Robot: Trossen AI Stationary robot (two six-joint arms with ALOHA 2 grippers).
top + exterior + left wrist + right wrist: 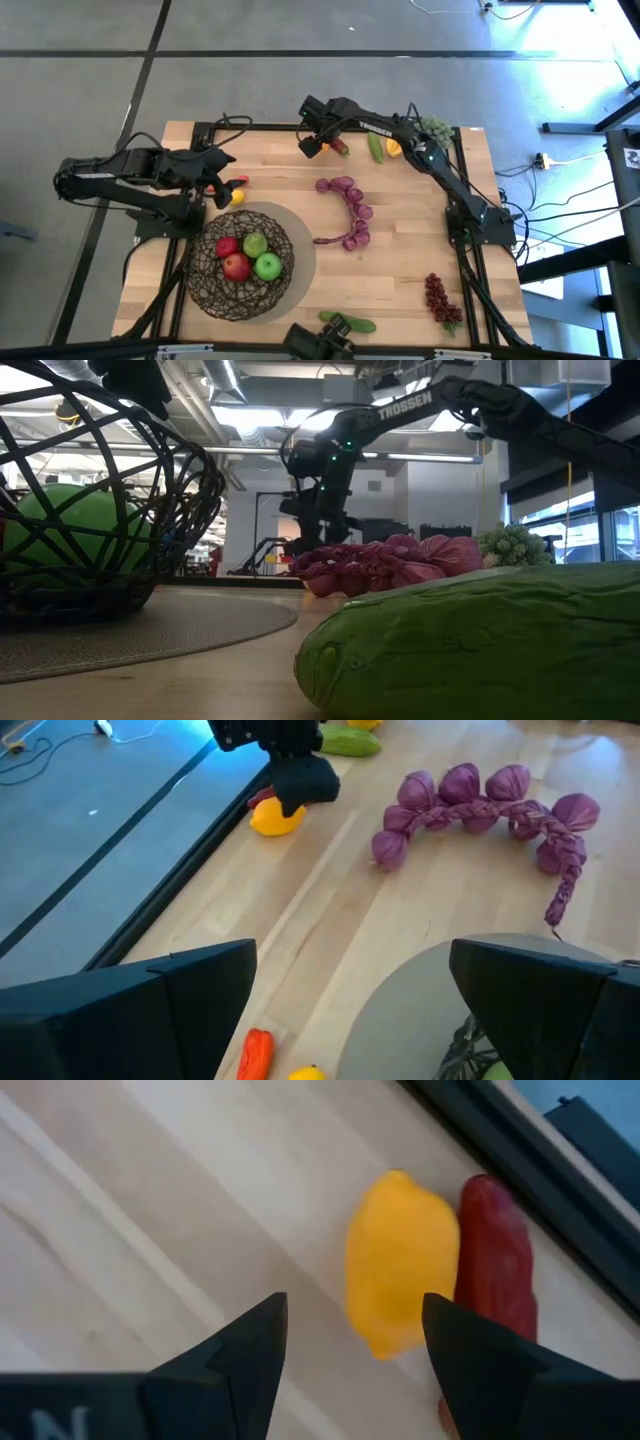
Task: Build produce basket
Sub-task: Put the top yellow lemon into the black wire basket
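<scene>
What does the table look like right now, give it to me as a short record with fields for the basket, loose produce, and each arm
basket: wire basket on a grey round mat, holding two red apples and two green apples
loose produce: purple braided bunch mid-table; dark-red grapes and cucumber near the front edge; green grapes at the far right corner
left gripper: open, empty, above the mat's edge beside a small chili
right gripper: open, over a yellow lemon that lies against a red chili at the far edge
</scene>
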